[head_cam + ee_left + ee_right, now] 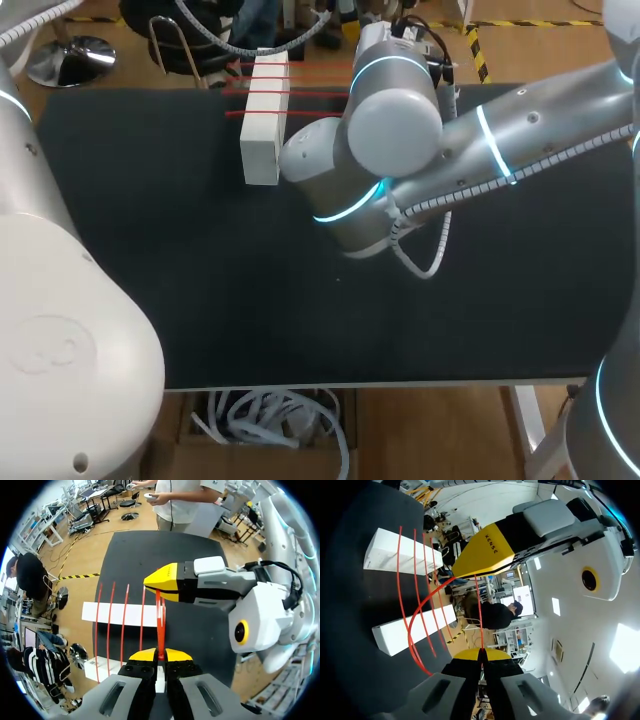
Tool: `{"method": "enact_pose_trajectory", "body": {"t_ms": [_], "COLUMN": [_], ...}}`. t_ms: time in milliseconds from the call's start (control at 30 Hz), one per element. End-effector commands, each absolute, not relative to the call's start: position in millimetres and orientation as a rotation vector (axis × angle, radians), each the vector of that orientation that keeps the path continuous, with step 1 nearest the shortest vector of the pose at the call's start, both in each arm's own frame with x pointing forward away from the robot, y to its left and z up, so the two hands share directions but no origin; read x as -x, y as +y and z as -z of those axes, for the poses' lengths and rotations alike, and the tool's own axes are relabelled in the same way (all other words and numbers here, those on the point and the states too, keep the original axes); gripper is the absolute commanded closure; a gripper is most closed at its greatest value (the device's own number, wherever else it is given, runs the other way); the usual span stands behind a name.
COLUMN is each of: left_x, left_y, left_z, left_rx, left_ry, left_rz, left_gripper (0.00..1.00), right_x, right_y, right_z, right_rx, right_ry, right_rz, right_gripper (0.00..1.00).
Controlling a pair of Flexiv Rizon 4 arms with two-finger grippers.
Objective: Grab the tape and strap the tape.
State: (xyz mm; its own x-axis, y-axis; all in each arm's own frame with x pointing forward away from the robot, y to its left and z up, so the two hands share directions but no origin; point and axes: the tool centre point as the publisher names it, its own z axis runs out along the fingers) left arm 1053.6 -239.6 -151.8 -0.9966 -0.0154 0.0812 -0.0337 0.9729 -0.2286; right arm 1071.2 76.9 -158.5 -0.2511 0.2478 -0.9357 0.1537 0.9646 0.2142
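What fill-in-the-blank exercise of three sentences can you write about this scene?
1. The tape is ___ in colour.
2. The left hand and the right hand are both ___ on the tape.
3. The tape crosses two ___ blocks on the black table.
Missing words: red; shut; white.

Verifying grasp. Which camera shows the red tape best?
Right wrist view: the red tape runs from the right gripper to the left gripper, plus a slack loop and wraps over both white blocks. Left wrist view shows the pinched strand and wraps. Head view shows only wraps; the right arm hides the right gripper.
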Motion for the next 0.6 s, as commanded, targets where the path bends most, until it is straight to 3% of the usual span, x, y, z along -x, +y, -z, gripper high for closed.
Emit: {"method": "enact_pose_trajectory", "body": {"t_ms": [33,600], "left_x": [-1054.1,-1054.1], "left_y": [-240.3,-240.3], "left_z": [151.2,151.2], "left_rx": [-0.04,-0.04], "left_ry": [-3.041,-3.041], "left_rz": [-0.348,-0.348], "left_gripper": [1.0,1.0], "right_x": [-1070.8,-1071.1], "right_y": [77.2,79.4], "right_z": [157.0,159.9], "right_rx": [-0.295,-0.289], "right_ry": [1.838,1.842], "right_rz": [-0.088,-0.079], "right_gripper": [1.0,1.0]}}
